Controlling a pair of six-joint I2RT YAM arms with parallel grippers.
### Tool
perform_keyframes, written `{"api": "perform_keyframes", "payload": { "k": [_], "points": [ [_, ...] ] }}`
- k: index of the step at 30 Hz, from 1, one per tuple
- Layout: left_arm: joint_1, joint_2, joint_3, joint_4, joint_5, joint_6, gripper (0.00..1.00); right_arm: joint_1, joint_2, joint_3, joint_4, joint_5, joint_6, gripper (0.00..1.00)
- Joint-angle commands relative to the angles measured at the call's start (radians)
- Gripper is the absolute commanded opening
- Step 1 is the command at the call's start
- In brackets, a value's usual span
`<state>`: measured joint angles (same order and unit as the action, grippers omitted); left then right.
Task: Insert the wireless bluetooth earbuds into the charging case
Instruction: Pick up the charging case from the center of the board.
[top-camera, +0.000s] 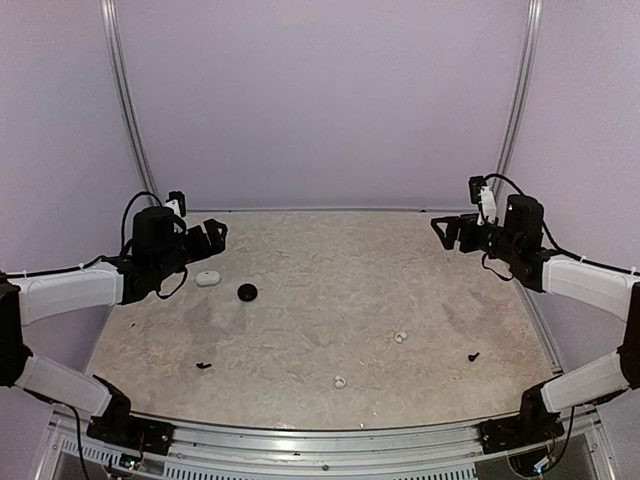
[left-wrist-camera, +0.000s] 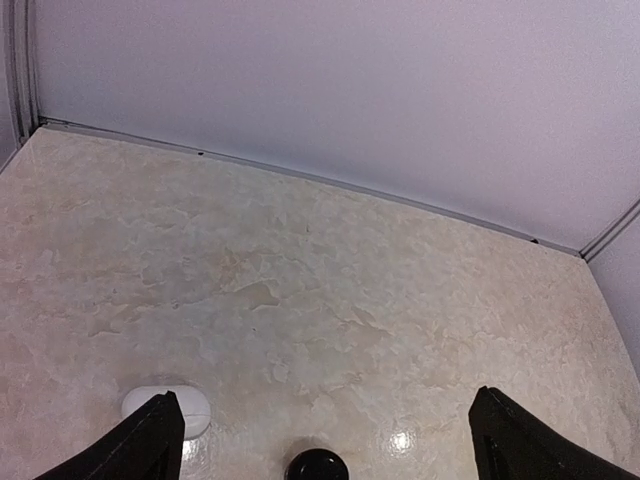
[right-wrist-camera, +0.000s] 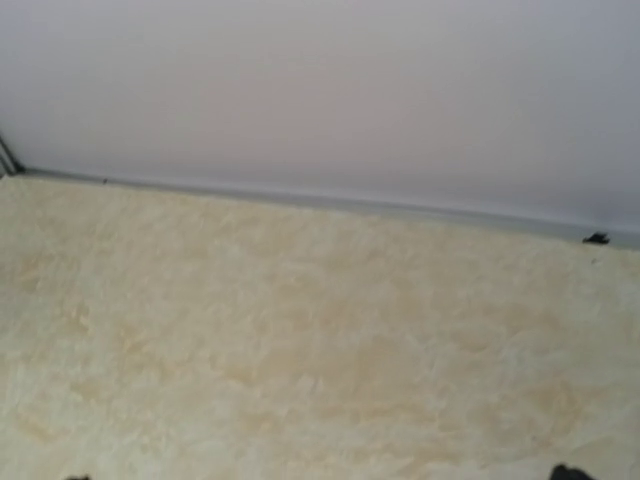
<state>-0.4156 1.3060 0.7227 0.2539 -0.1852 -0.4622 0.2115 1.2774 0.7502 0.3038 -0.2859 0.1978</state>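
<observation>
Left gripper (top-camera: 212, 237): jaws wide, empty, poised just behind the case; your nearer arm for it.
Small white oval plastic charging case (top-camera: 208, 278): far left, long axis running left to right.
Tiny white rounded plastic earbuds (top-camera: 339, 382): right of centre, second earbud (top-camera: 401, 338) nearby, both well apart from the case.
Right gripper (top-camera: 449, 230): jaws wide, empty, nearer the earbuds.

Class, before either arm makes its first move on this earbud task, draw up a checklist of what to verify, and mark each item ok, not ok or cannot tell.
1. Open, empty left gripper: ok; its fingers stand wide apart.
2. Open, empty right gripper: ok.
3. Located, unblocked charging case: ok; it lies on the table beside the black disc, apart from it.
4. Case lid open: not ok; it looks shut.
5. Both buds located: ok; the first earbud and the second earbud lie apart on the table, outside the case.
6. Buds turned a graspable way: cannot tell; too small.
</observation>
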Motion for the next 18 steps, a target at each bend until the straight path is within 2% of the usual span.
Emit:
{"api": "perform_keyframes", "payload": {
  "k": [1, 11, 15, 18],
  "points": [
    [0.027, -0.006, 0.042, -0.075, -0.064, -0.054, 0.99, 0.02, 0.014, -0.015, -0.03, -0.036, -0.021, 1.0],
    [0.195, 0.021, 0.042, -0.2, -0.084, -0.124, 0.99, 0.031, 0.061, -0.007, -0.036, -0.136, -0.019, 0.99],
    [0.214, 0.109, 0.087, -0.27, -0.11, -0.098, 0.99, 0.035, 0.084, -0.001, -0.037, -0.16, -0.012, 1.0],
    [0.219, 0.162, 0.09, -0.241, -0.062, -0.027, 0.99, 0.039, 0.102, 0.005, -0.037, -0.18, -0.011, 1.0]
  ]
}}
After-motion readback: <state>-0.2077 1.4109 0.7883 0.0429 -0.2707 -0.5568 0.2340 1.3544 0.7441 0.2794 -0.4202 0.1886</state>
